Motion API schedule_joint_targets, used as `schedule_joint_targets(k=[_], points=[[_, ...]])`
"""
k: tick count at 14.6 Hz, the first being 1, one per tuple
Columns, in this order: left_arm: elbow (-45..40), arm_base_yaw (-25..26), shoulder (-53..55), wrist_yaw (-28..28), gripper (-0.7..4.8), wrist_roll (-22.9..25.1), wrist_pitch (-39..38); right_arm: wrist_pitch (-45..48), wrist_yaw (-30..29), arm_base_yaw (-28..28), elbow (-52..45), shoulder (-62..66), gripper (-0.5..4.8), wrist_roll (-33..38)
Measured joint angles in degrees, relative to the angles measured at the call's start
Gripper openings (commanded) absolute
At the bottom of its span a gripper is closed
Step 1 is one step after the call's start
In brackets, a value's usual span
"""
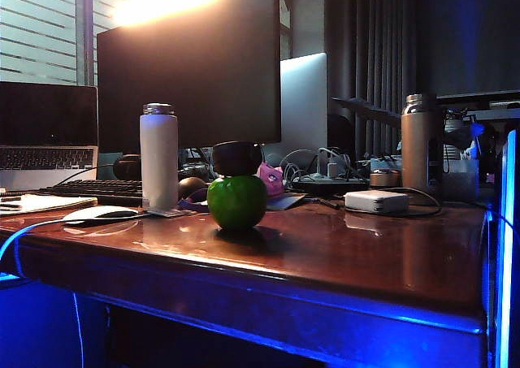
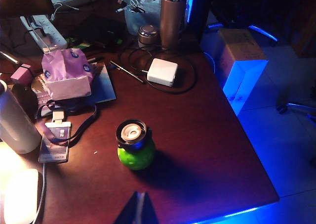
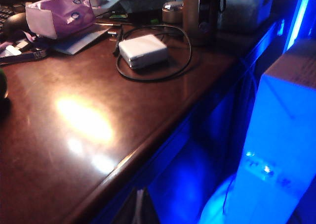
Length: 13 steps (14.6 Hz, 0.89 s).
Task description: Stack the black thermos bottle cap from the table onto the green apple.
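Note:
The black thermos bottle cap [image 1: 236, 158] rests on top of the green apple [image 1: 236, 201], which stands on the reddish-brown table [image 1: 349, 254] near its front edge. From above, in the left wrist view, the cap [image 2: 131, 133] shows a pale inside and covers the apple [image 2: 137, 155]. My left gripper [image 2: 140, 204] hovers shut and empty above the table's front edge, short of the apple. My right gripper [image 3: 138, 204] is shut and empty, off the table beyond its side edge. A sliver of the apple [image 3: 2, 85] shows at the border of the right wrist view. Neither gripper shows in the exterior view.
A white bottle [image 1: 158, 155] stands left of the apple, a steel bottle [image 1: 420, 143] at back right. A white power adapter [image 1: 376, 201] with its cable, a purple tissue pack [image 2: 66, 73], a badge on a lanyard [image 2: 54, 142] and a white mouse [image 1: 101, 214] lie about. A box [image 3: 291, 135] stands beside the table.

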Motion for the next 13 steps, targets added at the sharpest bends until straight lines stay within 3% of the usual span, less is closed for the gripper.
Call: schedule_joint_targets(k=[13], points=[[0.0, 0.0, 0.0, 0.0, -0.03, 0.0, 0.0, -0.7, -0.1, 0.2, -2.8, -0.1, -0.01, 1.7]])
